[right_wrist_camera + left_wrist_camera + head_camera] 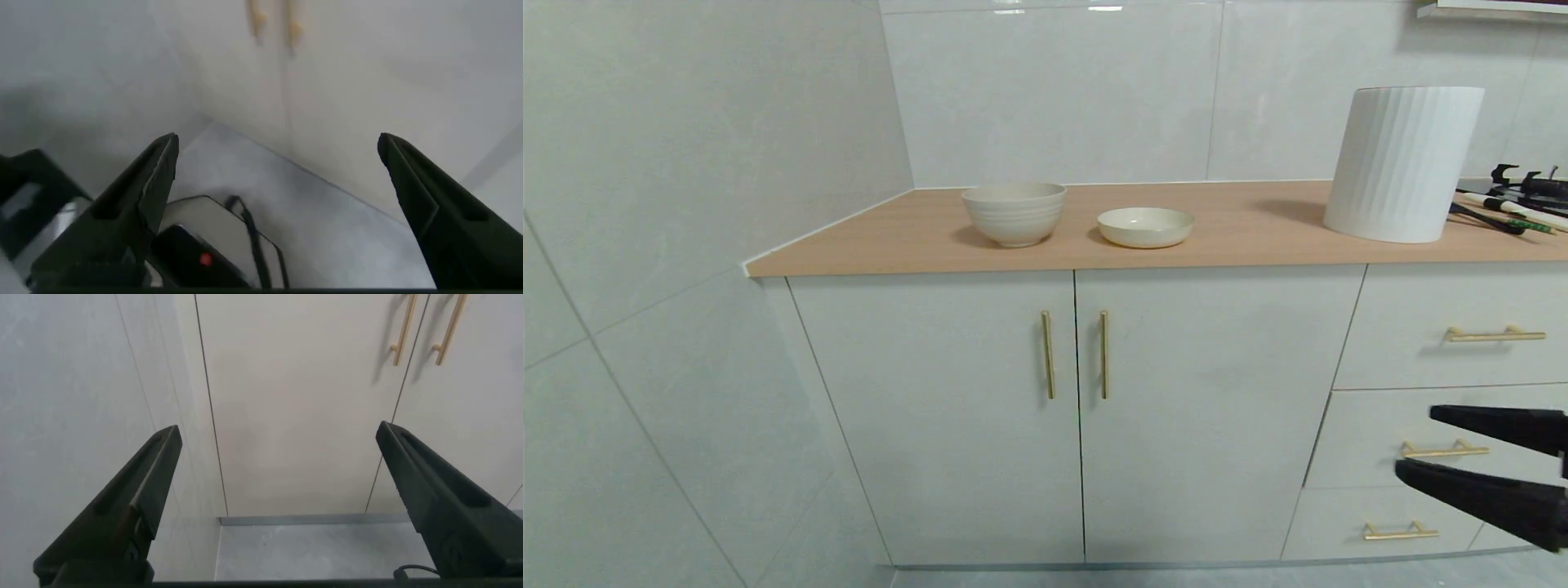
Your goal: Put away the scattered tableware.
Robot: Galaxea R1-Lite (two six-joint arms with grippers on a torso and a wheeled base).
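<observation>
Right claw (1414,439) agape — dish (1145,226) empty beside bowl (1014,212)

White cupboard (947,408) with gold handles (1048,354); wooden counter (1258,220) on top of it, tiled wall (1054,90) behind, grey floor (310,551) below

R gripper (1414,441) cut off at head-view edge — utensils (1503,214) by canister (1403,163) too small to ID.

Bowl (1014,212): beige, faint horizontal ribbing. Dish (1145,226): plain cream. Countertop (1258,233): light wood tone. Cabinet doors (931,408): off-white, with brass-gold handles (1048,354). Tall canister (1403,163): white, vertical fluting. Wall tiles (1054,90): plain pale grey-white. Utensils (1503,214): black, white, possibly some green, hard to tell. Left gripper (278,429) and right gripper (1414,441): black.
</observation>
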